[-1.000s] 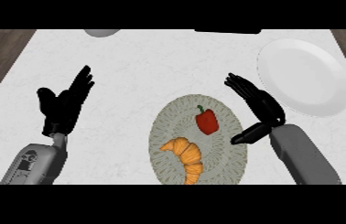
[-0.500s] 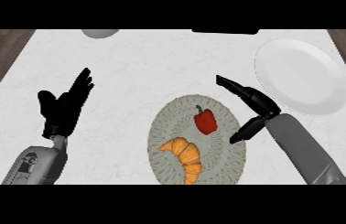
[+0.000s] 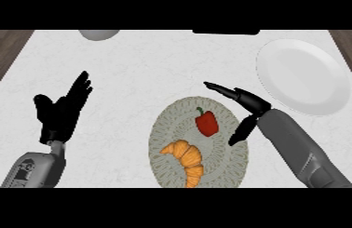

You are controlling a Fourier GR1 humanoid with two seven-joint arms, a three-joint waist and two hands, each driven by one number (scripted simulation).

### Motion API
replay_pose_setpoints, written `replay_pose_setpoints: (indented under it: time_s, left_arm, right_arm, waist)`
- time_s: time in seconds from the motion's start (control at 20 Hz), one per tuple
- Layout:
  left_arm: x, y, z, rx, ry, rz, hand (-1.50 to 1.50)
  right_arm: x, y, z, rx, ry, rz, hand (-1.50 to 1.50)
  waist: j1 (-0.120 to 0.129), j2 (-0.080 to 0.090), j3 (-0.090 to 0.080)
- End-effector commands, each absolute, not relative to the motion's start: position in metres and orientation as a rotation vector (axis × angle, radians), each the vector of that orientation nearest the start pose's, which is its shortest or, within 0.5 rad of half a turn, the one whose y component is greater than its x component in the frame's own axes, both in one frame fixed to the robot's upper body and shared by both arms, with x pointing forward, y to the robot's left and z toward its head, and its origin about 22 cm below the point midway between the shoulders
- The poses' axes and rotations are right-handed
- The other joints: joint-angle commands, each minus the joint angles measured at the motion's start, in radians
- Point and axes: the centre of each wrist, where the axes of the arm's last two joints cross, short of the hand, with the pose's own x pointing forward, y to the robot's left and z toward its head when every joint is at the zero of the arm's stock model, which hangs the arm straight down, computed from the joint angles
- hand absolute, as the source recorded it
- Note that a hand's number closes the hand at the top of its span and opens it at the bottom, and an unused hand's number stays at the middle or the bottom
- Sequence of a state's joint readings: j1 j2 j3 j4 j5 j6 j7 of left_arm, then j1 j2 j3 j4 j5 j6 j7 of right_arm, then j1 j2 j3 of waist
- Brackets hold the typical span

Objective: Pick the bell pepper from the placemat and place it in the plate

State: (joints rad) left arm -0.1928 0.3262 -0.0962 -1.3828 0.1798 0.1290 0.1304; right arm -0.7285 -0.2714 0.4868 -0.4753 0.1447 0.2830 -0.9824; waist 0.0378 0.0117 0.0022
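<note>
- Hovering above the right rim of the placemat [image 3: 165,129], the right hand [image 3: 246,106] is spread wide: its fingers [image 3: 221,89] point straight toward the upper left, and its thumb [image 3: 240,131] hangs down, apart from them. It holds nothing.
- The pepper [image 3: 206,123] is red with a small green stem. It lies on the placemat just left of the right hand, in the space between the fingers above and the thumb on its right. No part of the hand touches it, as far as I can see.
- A croissant [image 3: 187,159] lies on the same placemat, below and left of the pepper, near the right thumb but apart from it.
- The plate [image 3: 302,73] is white and lies on the counter [image 3: 138,64] to the upper right of the right hand, close behind the wrist. Nothing lies on it.
- The left hand [image 3: 60,113] shows at the left side, well apart from the placemat. It is open, fingers up and relaxed, and it holds nothing.
- Far above the left hand, at the top edge, a grey round thing [image 3: 98,34] is cut by the border; I cannot tell what it is.
- Far above the right hand, a dark flat thing [image 3: 226,31] also sits at the top edge.
</note>
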Motion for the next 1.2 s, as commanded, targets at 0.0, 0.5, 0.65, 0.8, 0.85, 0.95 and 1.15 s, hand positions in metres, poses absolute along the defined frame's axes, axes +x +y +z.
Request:
replay_pose_setpoints:
  time_s: [0.0, 0.5, 0.65, 0.8, 0.85, 0.95, 1.15]
  left_arm:
    - [0.285, 0.268, 0.019, 0.140, -1.423, -0.092, 0.00]
    - [0.286, 0.285, 0.015, 0.156, -1.426, -0.096, 0.00]
    - [0.288, 0.295, 0.019, 0.154, -1.419, -0.093, 0.00]
    - [0.291, 0.277, 0.037, 0.148, -1.425, -0.106, 0.00]
    - [0.281, 0.287, 0.017, 0.159, -1.422, -0.114, 0.00]
    - [0.292, 0.276, 0.029, 0.170, -1.416, -0.110, 0.00]
    - [0.291, 0.279, 0.021, 0.173, -1.395, -0.094, 0.00]
  right_arm:
    - [0.382, -0.218, -0.039, 0.605, -1.816, 1.173, -1.50]
    - [0.389, -0.200, -0.036, 0.577, -1.774, 1.248, -1.50]
    - [0.384, -0.189, -0.046, 0.559, -1.785, 1.222, -1.50]
    - [0.388, -0.166, -0.040, 0.556, -1.780, 1.254, -1.50]
    - [0.386, -0.174, -0.044, 0.528, -1.784, 1.286, -1.50]
    - [0.380, -0.173, -0.053, 0.544, -1.767, 1.327, -1.50]
    - [0.370, -0.155, -0.059, 0.607, -1.770, 1.409, 1.50]
  waist:
    - [0.002, 0.001, 0.000]
    - [-0.016, -0.004, -0.001]
    - [-0.012, -0.002, -0.001]
    - [-0.011, -0.004, -0.001]
    - [-0.016, -0.005, -0.001]
    - [-0.014, -0.003, -0.001]
    - [-0.024, -0.006, -0.001]
